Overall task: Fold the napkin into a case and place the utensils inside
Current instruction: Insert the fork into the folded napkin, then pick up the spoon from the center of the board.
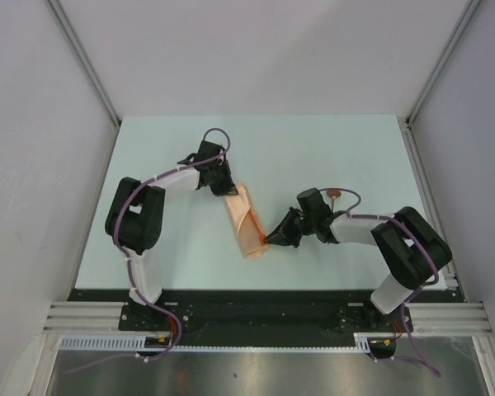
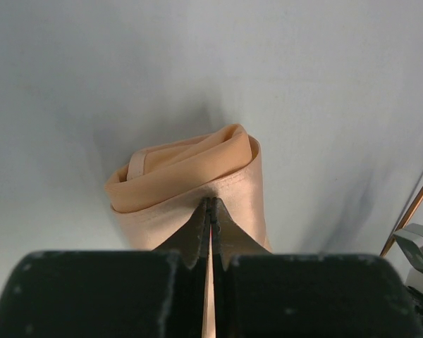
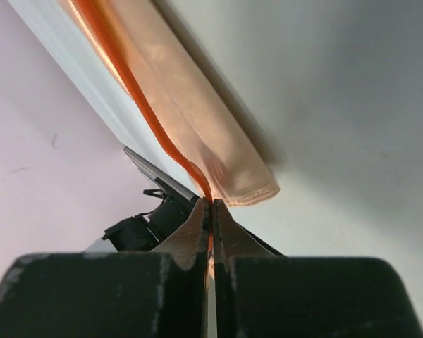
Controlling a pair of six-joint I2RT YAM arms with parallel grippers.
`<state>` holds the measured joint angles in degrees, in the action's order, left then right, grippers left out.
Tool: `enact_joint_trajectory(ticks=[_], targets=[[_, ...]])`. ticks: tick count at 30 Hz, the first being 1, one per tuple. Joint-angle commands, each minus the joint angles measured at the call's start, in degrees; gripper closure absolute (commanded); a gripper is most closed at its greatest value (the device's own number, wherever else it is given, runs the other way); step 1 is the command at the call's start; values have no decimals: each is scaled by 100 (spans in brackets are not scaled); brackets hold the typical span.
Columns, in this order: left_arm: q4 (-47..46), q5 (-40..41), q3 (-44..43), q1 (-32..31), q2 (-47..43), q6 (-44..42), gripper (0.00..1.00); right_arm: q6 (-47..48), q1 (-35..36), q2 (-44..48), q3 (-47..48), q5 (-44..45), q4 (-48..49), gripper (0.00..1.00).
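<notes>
Presently, napkin [image 1: 246, 221]: one, folded into a narrow strip, middle of table [image 1: 173, 247].
Left gripper [image 1: 228, 188]: pinching its far end.
Right gripper [image 1: 268, 240]: pinching the end of the orange utensil on the napkin.
Spoon [image 1: 333, 195]: one, partly hidden behind right arm [image 1: 359, 229].

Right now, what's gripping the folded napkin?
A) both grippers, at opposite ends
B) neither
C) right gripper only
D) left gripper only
D: the left gripper is shut on the far end of the napkin, and the right gripper is shut on the orange utensil.
</notes>
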<state>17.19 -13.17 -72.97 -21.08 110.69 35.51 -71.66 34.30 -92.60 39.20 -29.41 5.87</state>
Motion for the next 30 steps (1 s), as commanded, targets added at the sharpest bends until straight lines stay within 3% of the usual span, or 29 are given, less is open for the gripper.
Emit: enact_joint_trajectory(ticks=[1,11,18,21,22,23,25,26,27,30], targets=[[-111,34,-77,-63,-4,-70,100,-287,-55,-224,202,-92,476,100],[-146,25,-16,-116,-65,-53,100,-735,32,-671,202,409,1530,100],[-128,25,-16,-133,-101,-53,100,-710,50,-1014,474,401,1602,100],[-67,25,-33,-133,-136,-61,100,-298,33,-893,615,287,1260,78],[-41,25,-42,-133,-205,-70,100,-140,32,-787,624,347,841,61],[12,16,-42,-133,-276,-70,100,358,32,-482,659,374,602,56],[100,-71,-86,-133,-495,-96,99,1019,85,-103,843,915,-809,39],[196,-150,-121,-133,-583,-157,97,1805,94,134,1044,1137,-1276,33],[258,-177,-112,-142,-697,-193,94,2153,77,459,1141,1330,-2108,25],[303,-221,97,-151,-1382,-263,71,3442,-291,699,1536,2166,-3629,15]])
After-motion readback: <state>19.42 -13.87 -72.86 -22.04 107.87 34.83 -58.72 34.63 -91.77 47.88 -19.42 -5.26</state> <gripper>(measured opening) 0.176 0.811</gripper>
